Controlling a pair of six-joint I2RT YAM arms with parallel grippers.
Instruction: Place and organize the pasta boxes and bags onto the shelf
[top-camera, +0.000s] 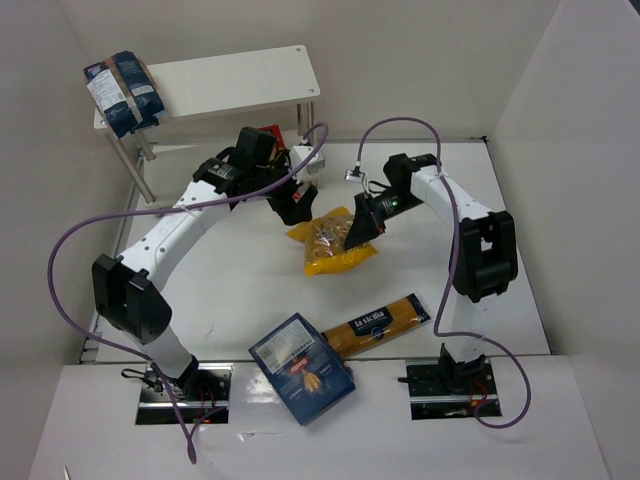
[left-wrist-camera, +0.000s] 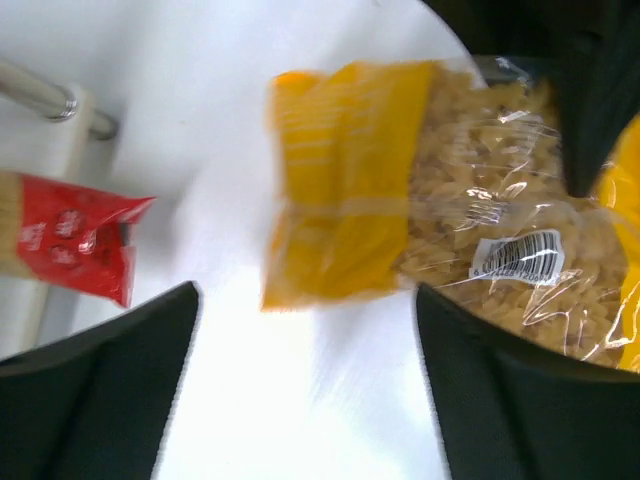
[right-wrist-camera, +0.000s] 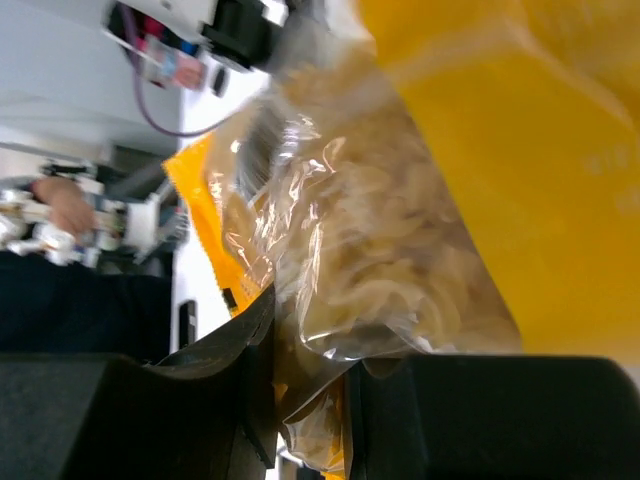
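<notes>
The yellow clear-window bag of short pasta is held up over mid-table; it also fills the left wrist view and the right wrist view. My right gripper is shut on its right edge, pinching the clear film. My left gripper is open and empty just left of the bag. The red spaghetti pack lies by the shelf leg, partly hidden in the top view. Dark blue bags sit on the white shelf. The blue box and the orange-and-navy spaghetti pack lie near the front.
White walls enclose the table on three sides. The shelf's metal leg stands close to the left gripper. Purple cables loop beside both arms. The arm bases sit at the near edge.
</notes>
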